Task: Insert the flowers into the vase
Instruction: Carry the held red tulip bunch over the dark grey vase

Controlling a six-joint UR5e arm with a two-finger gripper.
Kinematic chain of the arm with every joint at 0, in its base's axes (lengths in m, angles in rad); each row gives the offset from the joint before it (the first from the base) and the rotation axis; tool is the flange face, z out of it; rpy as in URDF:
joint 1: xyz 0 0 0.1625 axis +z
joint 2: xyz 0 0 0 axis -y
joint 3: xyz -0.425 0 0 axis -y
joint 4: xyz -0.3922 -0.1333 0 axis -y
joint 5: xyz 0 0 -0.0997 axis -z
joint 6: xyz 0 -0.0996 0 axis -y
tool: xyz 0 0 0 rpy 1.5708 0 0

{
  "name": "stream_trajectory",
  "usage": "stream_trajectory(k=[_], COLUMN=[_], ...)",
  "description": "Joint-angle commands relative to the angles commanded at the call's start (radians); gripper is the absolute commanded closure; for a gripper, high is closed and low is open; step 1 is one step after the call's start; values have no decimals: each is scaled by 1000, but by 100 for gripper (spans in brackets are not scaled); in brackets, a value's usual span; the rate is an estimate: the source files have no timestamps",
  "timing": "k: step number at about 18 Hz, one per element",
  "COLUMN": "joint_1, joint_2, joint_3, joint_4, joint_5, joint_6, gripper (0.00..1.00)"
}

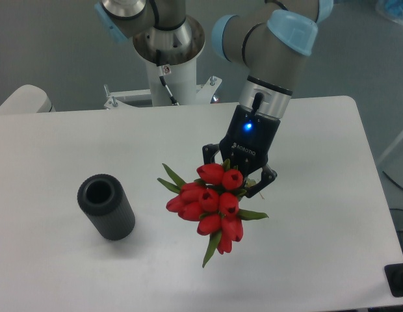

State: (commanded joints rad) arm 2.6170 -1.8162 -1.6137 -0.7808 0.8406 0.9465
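The black end effector with its blue light is closed around one bunch of red tulip flowers with thin green leaves. About ten red buds can be counted. The bunch is over the middle of the white desk, held in the air clear of the top. One dark grey ribbed round vase stands well to the left of the flowers, upright, with its round mouth open.
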Motion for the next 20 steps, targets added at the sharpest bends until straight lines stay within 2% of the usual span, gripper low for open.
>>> stream_trajectory(k=[3, 9, 12, 15, 17, 20], joint_1=[-3, -15, -41, -74, -98, -135], joint_2=[0, 25, 26, 35, 35, 35], joint_3=[-8, 6, 6, 29, 31, 28], joint_4=[-2, 9, 11, 28, 28, 29], joint_5=[-15, -32, -55, -54, -54, -55], joint_6=[-3, -120, -140, -261, -270, -275], gripper=[83, 83, 82, 81, 77, 77])
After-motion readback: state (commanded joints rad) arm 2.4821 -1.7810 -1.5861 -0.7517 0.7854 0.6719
